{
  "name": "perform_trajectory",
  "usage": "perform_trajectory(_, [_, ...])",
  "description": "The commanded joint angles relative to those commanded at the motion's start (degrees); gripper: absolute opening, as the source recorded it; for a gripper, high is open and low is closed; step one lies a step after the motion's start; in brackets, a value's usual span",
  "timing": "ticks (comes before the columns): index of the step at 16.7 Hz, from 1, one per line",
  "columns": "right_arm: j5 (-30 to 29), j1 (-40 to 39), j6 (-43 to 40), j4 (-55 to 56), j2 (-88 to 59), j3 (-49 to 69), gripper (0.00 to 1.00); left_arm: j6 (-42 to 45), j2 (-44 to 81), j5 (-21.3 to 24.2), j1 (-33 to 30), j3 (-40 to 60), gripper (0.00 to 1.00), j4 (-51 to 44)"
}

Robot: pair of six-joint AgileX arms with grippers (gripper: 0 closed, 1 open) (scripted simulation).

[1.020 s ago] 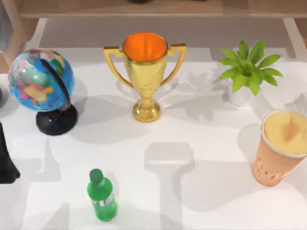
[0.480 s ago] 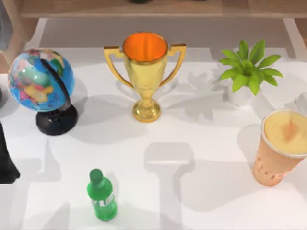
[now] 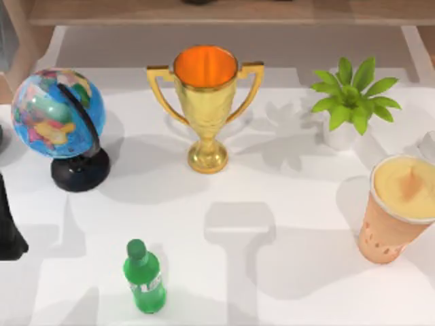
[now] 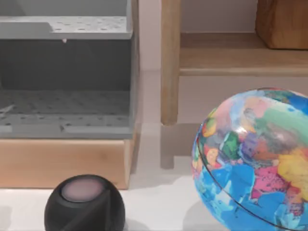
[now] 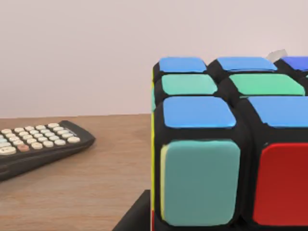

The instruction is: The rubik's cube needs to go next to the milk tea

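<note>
Top view: milk tea [image 3: 401,210] cup full, upright; jaws' state cannot be told

A white table [image 3: 285,272] spreads under soft light, with blurred shadows across it. Beyond its far edge runs a pale wooden shelf [image 3: 170,12]. The left wrist view shows a wooden post [image 4: 170,62], a grey perforated box [image 4: 65,72] and a pale wall [image 4: 216,14].
</note>
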State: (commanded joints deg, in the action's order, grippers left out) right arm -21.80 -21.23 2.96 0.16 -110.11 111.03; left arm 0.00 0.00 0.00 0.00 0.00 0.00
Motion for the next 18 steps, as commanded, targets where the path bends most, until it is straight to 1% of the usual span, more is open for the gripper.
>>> perform_trajectory(2, [0.4,-2.5,4.3,-3.2,2.5,0.9,0.00,0.0,0.0,0.0,0.0,0.0,1.00,0.0])
perform_trajectory(5, [1.4,-7.9,14.8,-10.9,6.9,1.5,0.00,0.0,0.0,0.0,0.0,0.0,1.00,0.0])
perform_trajectory(8, [3.3,-13.8,26.5,-21.0,10.8,0.8,0.00,0.0,0.0,0.0,0.0,0.0,1.00,0.0])
perform_trajectory(10, [5.4,-17.4,32.4,-28.8,12.4,-0.6,0.00,0.0,0.0,0.0,0.0,0.0,1.00,0.0])
perform_trajectory(14, [11.5,-23.2,39.2,-44.9,11.7,-6.1,0.00,0.0,0.0,0.0,0.0,0.0,1.00,0.0])
perform_trajectory(18, [17.9,-24.7,40.7,-58.3,4.7,-13.1,0.00,0.0,0.0,0.0,0.0,0.0,1.00,0.0])
